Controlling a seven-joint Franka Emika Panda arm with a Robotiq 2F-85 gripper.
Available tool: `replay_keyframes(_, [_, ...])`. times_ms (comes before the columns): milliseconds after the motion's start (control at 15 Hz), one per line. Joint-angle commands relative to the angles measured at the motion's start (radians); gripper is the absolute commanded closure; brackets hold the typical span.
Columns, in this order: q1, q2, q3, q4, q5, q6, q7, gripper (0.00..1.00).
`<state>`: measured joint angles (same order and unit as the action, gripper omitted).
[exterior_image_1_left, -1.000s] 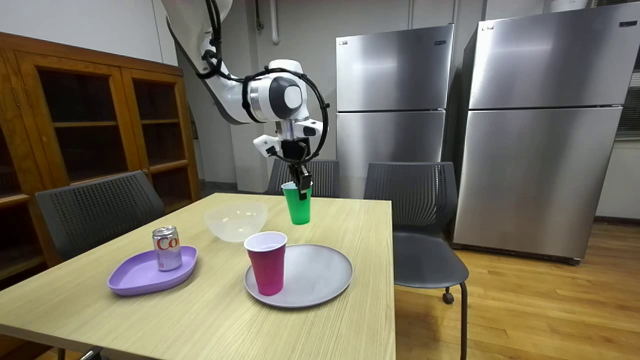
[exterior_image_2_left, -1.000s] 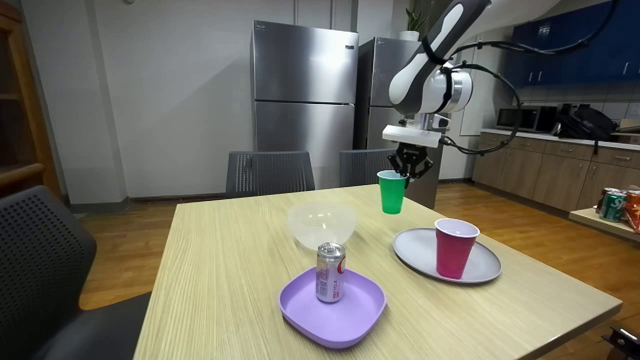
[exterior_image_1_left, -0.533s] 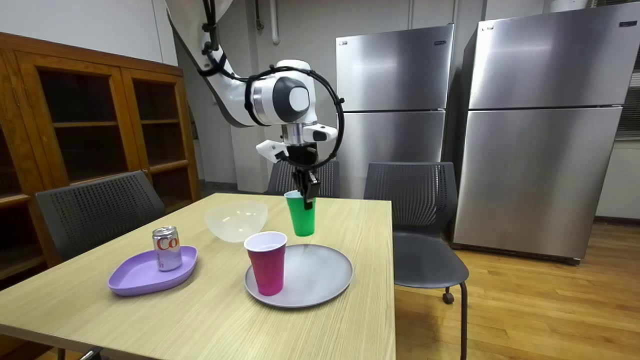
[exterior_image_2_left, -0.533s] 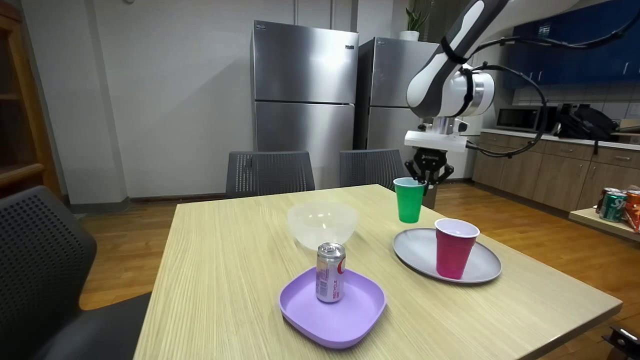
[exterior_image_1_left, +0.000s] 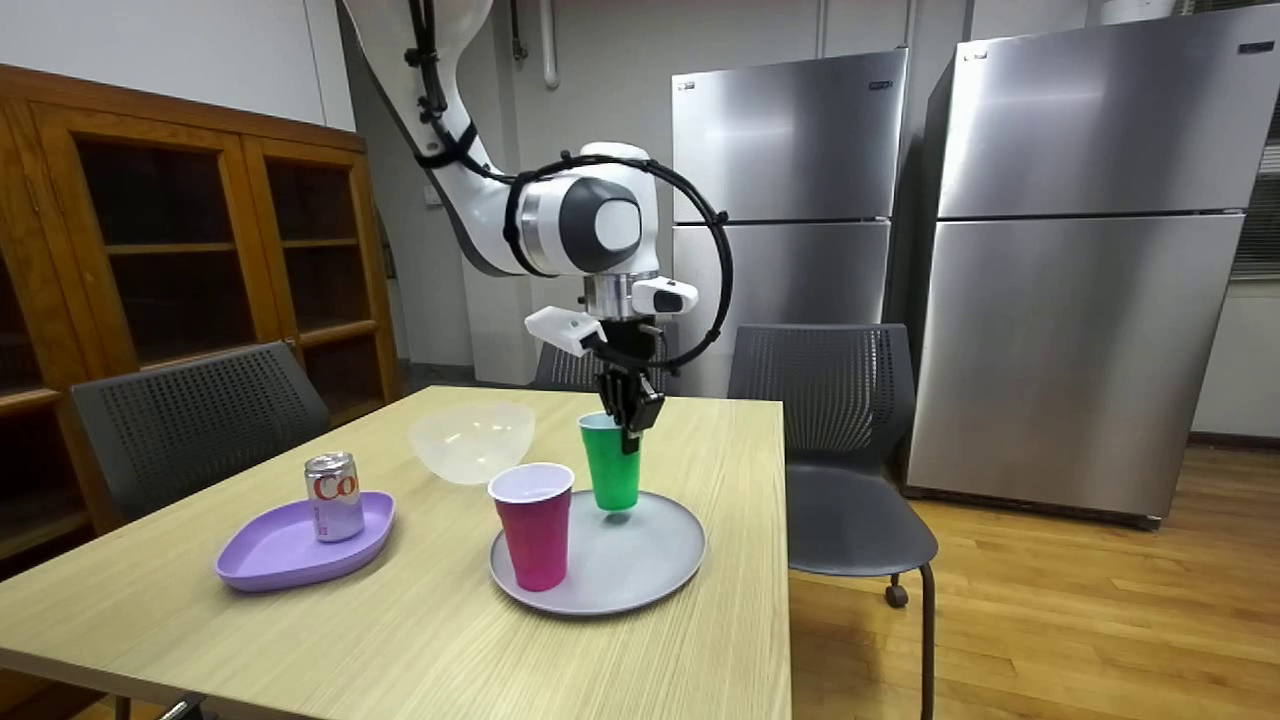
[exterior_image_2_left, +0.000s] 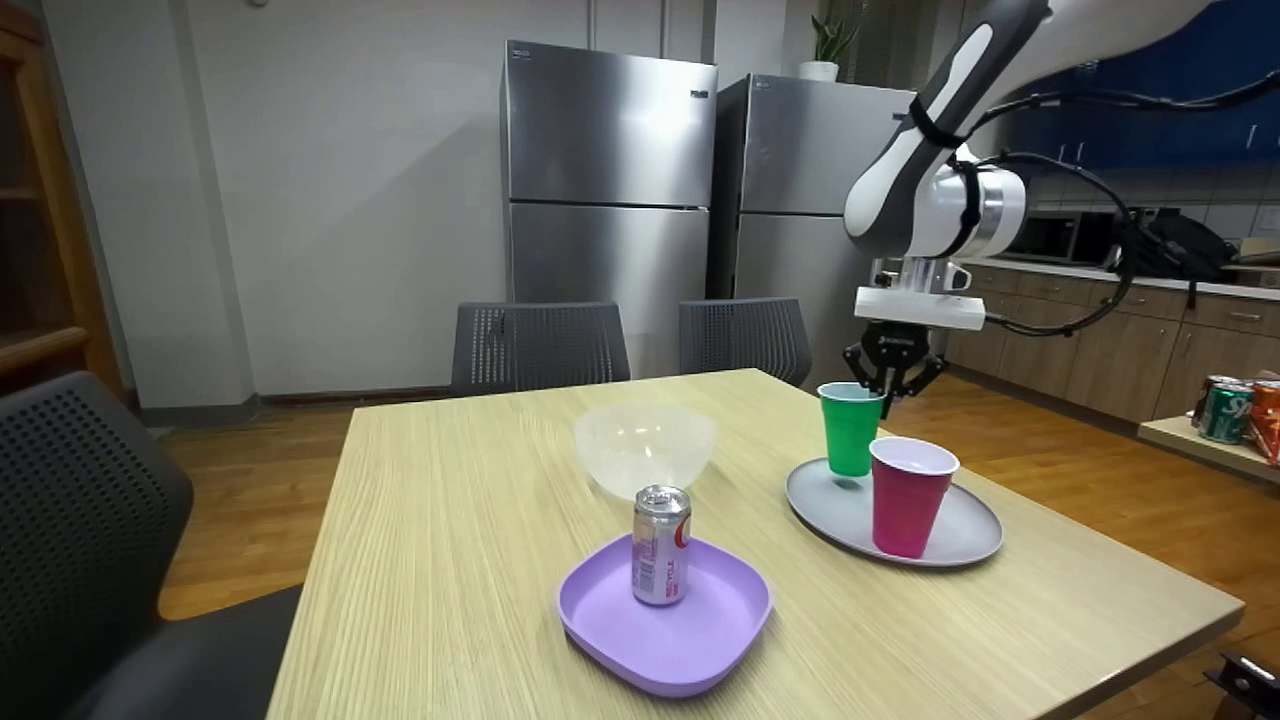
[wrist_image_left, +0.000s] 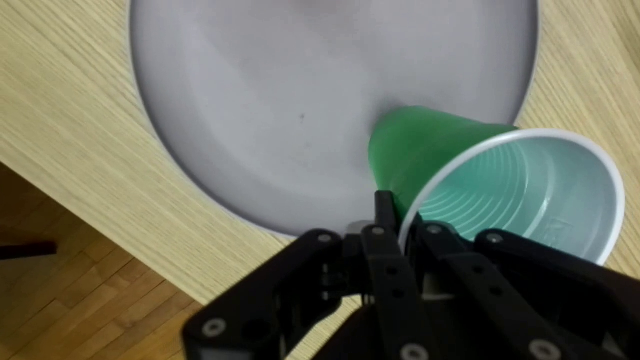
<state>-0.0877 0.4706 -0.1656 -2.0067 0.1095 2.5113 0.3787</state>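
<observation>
My gripper (exterior_image_1_left: 632, 440) is shut on the rim and wall of a green cup (exterior_image_1_left: 610, 478), one finger inside and one outside. The cup is roughly upright, just above the far part of a round grey plate (exterior_image_1_left: 655, 550), with a shadow under its base. In an exterior view the cup (exterior_image_2_left: 847, 440) hangs over the plate's far left part. The wrist view shows the fingers (wrist_image_left: 400, 220) pinching the white rim of the cup (wrist_image_left: 415, 145) over the plate (wrist_image_left: 280, 125). A pink cup (exterior_image_1_left: 538, 545) stands upright on the plate in both exterior views.
A translucent bowl (exterior_image_1_left: 472, 445) stands on the wooden table (exterior_image_1_left: 400, 630) beyond the pink cup. A purple tray (exterior_image_1_left: 260, 555) holds an upright soda can (exterior_image_1_left: 335, 500). Dark chairs (exterior_image_1_left: 830, 430) stand around the table. Two steel refrigerators (exterior_image_1_left: 1080, 350) stand behind.
My gripper has carried the green cup toward the plate and lower, from over the table to over the plate's far part. The plate, pink cup, bowl, tray and can have not moved.
</observation>
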Motion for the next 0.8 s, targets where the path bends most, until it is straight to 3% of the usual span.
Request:
replay_keyframes(0, [-0.035,-0.024,0.023,-0.044,0.042,0.021,-0.09,0.99])
replay_keyframes(333, [-0.048,-0.025,0.022,-0.06,0.055,0.02,-0.14,0.99])
replay_keyframes(400, [-0.048,-0.026,0.022,-0.062,0.053,0.02,-0.144,0.89])
replay_keyframes(467, [-0.049,-0.027,0.02,-0.064,0.053,0.02,-0.144,0.7])
replay_keyframes(733, [-0.048,-0.036,0.018,-0.072,0.048,0.019,-0.152,0.42])
